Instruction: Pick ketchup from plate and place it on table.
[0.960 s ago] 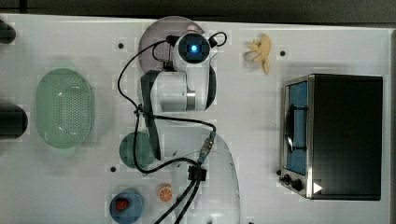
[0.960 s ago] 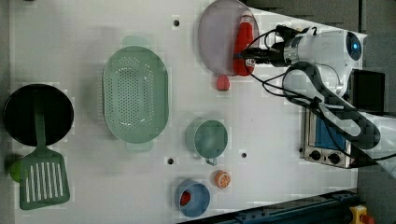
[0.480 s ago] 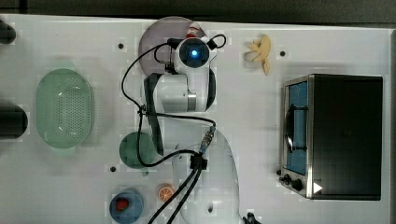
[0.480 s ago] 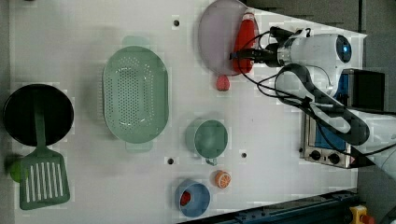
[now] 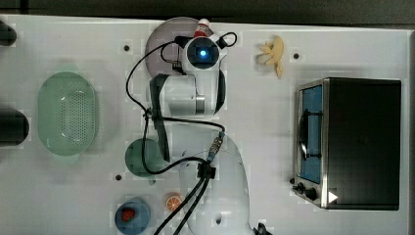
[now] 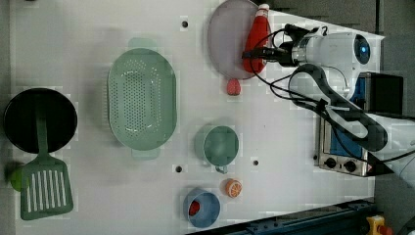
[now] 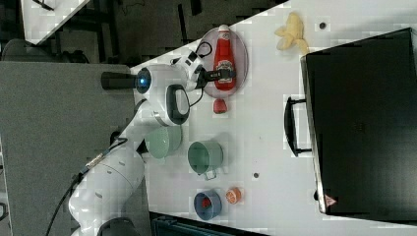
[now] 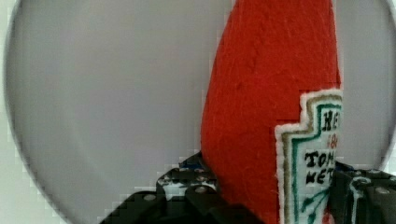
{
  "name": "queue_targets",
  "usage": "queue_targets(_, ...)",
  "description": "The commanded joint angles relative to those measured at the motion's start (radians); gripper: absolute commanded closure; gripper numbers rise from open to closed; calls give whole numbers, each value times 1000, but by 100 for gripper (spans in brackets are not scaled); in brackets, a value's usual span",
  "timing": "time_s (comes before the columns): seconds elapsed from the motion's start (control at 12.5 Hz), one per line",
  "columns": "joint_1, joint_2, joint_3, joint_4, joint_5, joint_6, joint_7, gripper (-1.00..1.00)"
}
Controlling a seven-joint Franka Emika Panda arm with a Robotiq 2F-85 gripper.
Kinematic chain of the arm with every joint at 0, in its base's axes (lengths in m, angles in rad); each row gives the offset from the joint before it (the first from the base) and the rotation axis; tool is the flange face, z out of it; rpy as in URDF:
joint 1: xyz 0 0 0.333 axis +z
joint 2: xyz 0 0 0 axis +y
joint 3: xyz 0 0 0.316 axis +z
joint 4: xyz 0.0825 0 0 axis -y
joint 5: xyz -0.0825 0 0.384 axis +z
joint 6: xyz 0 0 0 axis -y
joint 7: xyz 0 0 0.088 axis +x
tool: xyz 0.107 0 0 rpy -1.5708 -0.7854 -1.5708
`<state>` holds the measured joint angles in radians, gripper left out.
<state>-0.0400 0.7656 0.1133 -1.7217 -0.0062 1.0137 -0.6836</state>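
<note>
Ketchup: slim red felt bottle with white cap (image 7: 224, 58), lying on the pale lilac round plate (image 7: 241, 42), not lifted.
Fingers: gripper (image 7: 222, 74) straddles the bottle's lower body, one finger on each side; they have closed on it.
Left: lift, then set it on the white tabletop (image 7: 265, 132).

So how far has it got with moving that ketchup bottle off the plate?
Early days. The reach looks done: the gripper is down at the ketchup, a finger on each side of its body. The grasp is in hand. The bottle lies on the plate, so lifting it and setting it on the table remain.
</note>
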Motion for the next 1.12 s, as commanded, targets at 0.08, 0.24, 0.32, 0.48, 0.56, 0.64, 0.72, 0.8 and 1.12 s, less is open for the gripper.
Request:
queue_targets(0.08,-11,-150,9,20,-3,-36,38,-27)
queue_targets(0.24,-11,-212,8,19,-3,-84,74,-27)
queue_targets(0.32,-12,-245,6,19,-3,-135,86,-27)
queue_targets(0.48,-16,-315,5,14,-3,-252,111,-27)
queue_targets(0.56,-21,-351,4,11,-3,-308,134,-26)
queue_targets(0.64,-26,-386,1,8,-3,-362,162,-27)
queue_targets(0.72,-28,-420,-4,0,-2,-411,185,-27)
queue_targets(0.8,-32,-455,-8,-11,-2,-447,206,-27)
queue_targets(1.12,-51,-613,-33,-159,-2,-524,260,-26)
